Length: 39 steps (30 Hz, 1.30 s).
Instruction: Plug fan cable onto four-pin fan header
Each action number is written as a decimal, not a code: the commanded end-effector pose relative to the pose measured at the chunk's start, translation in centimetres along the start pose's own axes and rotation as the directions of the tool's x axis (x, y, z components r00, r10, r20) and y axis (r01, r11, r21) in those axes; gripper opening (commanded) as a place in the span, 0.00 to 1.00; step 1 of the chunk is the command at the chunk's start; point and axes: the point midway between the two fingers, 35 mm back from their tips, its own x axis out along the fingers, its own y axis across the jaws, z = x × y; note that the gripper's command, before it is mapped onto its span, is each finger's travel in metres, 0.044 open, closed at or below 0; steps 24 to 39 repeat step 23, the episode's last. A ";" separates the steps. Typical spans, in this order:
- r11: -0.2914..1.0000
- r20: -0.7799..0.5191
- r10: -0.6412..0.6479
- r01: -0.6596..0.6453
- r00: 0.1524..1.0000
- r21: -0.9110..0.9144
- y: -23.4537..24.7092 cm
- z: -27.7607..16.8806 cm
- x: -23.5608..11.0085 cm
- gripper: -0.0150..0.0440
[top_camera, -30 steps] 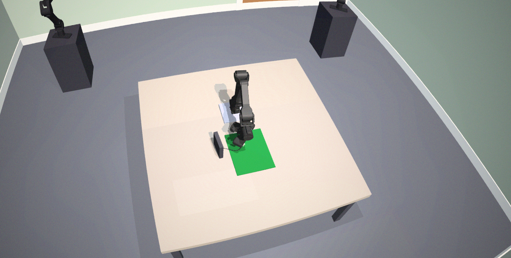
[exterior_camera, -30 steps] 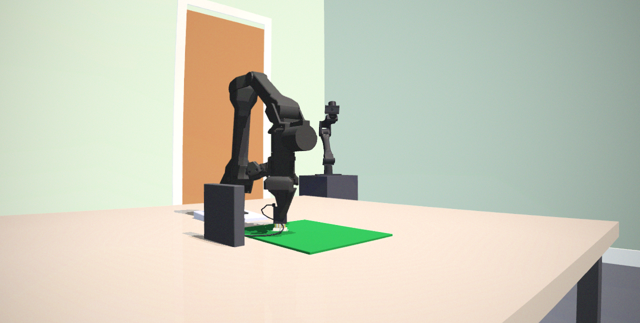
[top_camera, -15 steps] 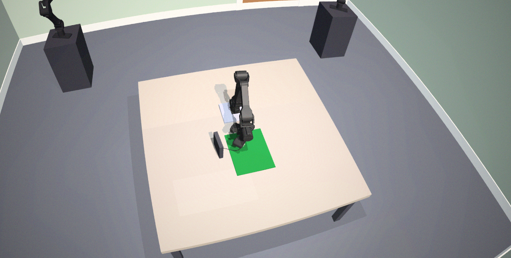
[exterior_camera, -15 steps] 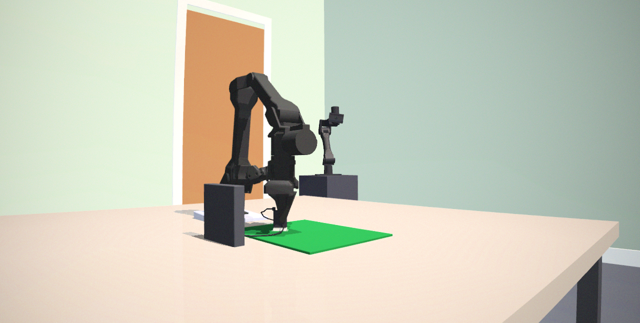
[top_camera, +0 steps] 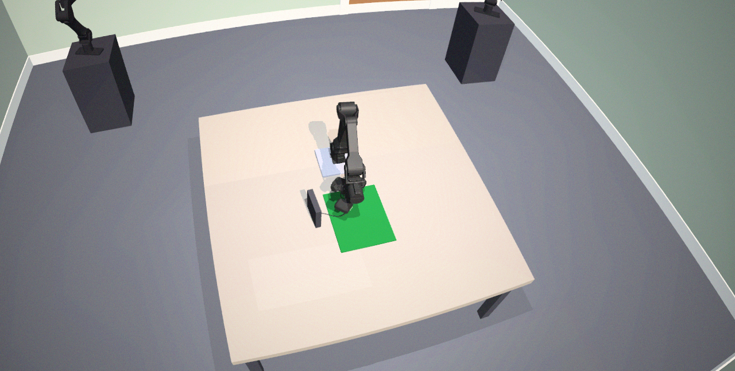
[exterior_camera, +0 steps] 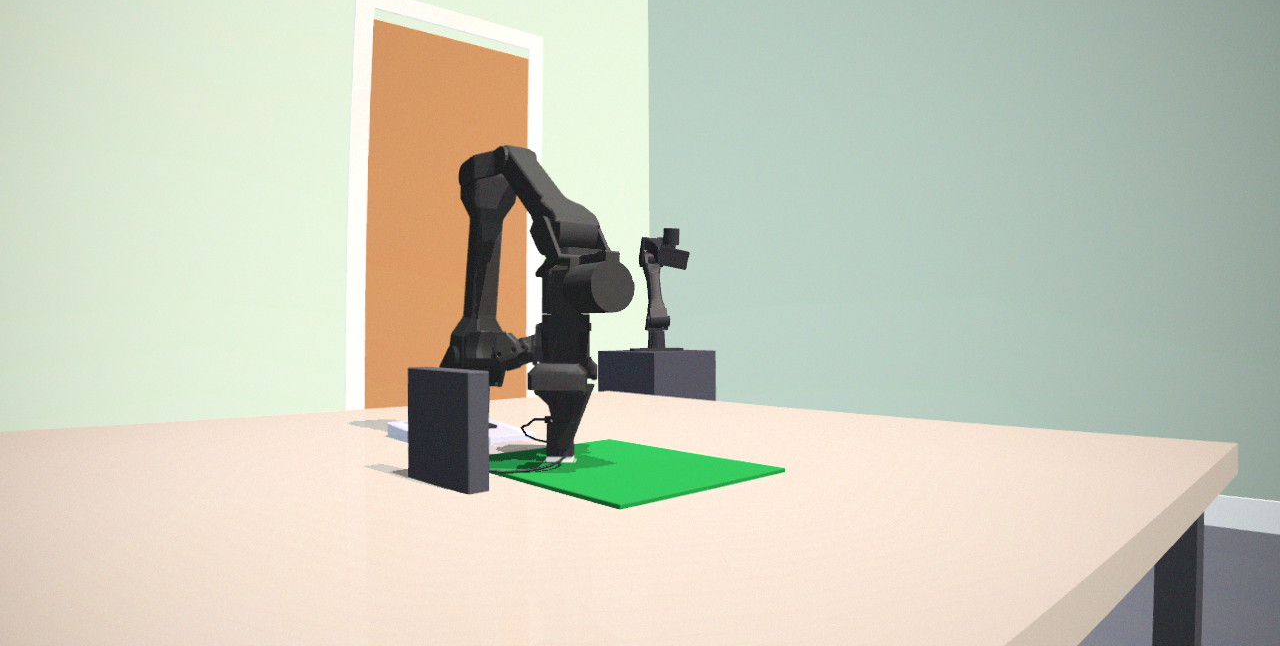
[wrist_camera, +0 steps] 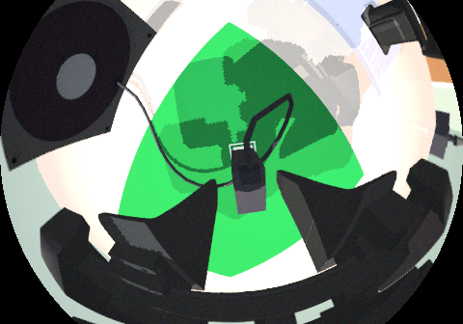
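Note:
The green board point(top_camera: 367, 230) point(exterior_camera: 644, 474) point(wrist_camera: 231, 254) lies flat. The fan point(top_camera: 313, 209) point(exterior_camera: 447, 427) point(wrist_camera: 76, 75) stands upright at its left. Its thin cable point(top_camera: 331, 214) point(wrist_camera: 152, 123) runs to the dark plug point(wrist_camera: 250, 201), which stands over the white header point(exterior_camera: 561, 459) point(wrist_camera: 242, 144) and has a cable loop beside it. No pins show between plug and header; its exact depth is hard to tell. My gripper point(exterior_camera: 561, 452) point(wrist_camera: 247, 180) is open around the plug, with a gap on each side in the wrist view. Its fingertips are low over the board.
A pale blue-white plate point(top_camera: 328, 167) point(exterior_camera: 402, 432) point(wrist_camera: 333, 11) lies by the arm's base on the table point(top_camera: 436, 245) point(exterior_camera: 268, 552). Two other arms stand on dark pedestals point(top_camera: 100, 91) point(top_camera: 480, 50) beyond the table, against the wall side.

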 end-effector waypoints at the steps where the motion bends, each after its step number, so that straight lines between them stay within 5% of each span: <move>1: 1.000 -0.001 0.000 0.000 1.000 0.000 0.0 0.0 -0.2 0.69; 6: 1.000 -0.001 -0.002 0.002 1.000 0.002 0.0 0.0 -5.3 0.69; 11: 1.000 -0.001 -0.002 0.002 1.000 0.002 0.1 -0.2 -5.5 0.69; 20: 1.000 -0.012 -0.003 0.003 1.000 0.002 0.3 -11.8 -5.8 0.69; 39: 1.000 -0.012 -0.003 0.003 1.000 0.002 0.3 -12.0 -5.7 0.69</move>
